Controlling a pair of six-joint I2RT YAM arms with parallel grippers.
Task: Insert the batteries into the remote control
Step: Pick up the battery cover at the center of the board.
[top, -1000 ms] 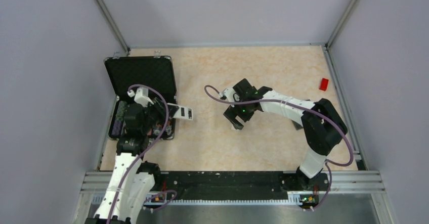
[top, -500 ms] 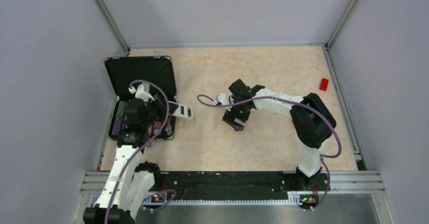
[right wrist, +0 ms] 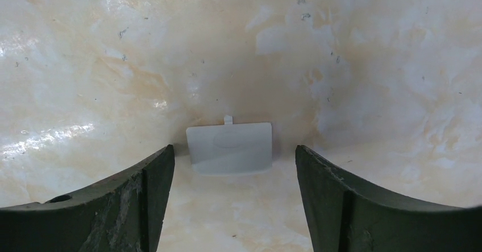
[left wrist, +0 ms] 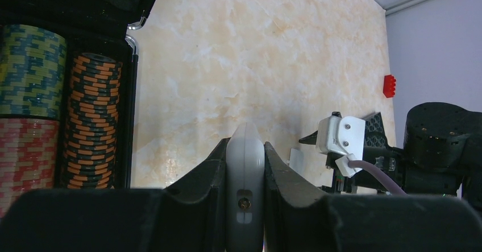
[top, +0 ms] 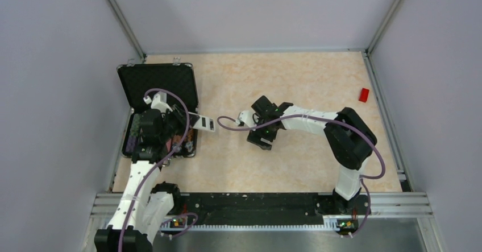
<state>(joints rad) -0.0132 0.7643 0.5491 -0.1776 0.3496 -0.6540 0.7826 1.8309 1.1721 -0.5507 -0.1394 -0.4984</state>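
My left gripper [top: 186, 121] is shut on the white remote control [top: 203, 124], holding it just right of the open case. In the left wrist view the remote [left wrist: 245, 184] stands edge-on, pinched between both fingers of the left gripper [left wrist: 245, 149]. My right gripper [top: 259, 139] is open and low over the table's middle. In the right wrist view the right gripper [right wrist: 233, 156] has its jaws set wide on either side of a small white square cover piece [right wrist: 229, 147] lying flat on the table. The cover also shows in the left wrist view [left wrist: 296, 160]. No batteries are in view.
A black case [top: 159, 81] lies open at the left, with stacks of coloured chips [left wrist: 91, 121] in its lower half. A small red block [top: 364, 94] lies near the right wall. Grey walls enclose the table on three sides.
My right gripper has moved left and lowered over the cover piece. My left gripper has shifted slightly with the remote still in it.
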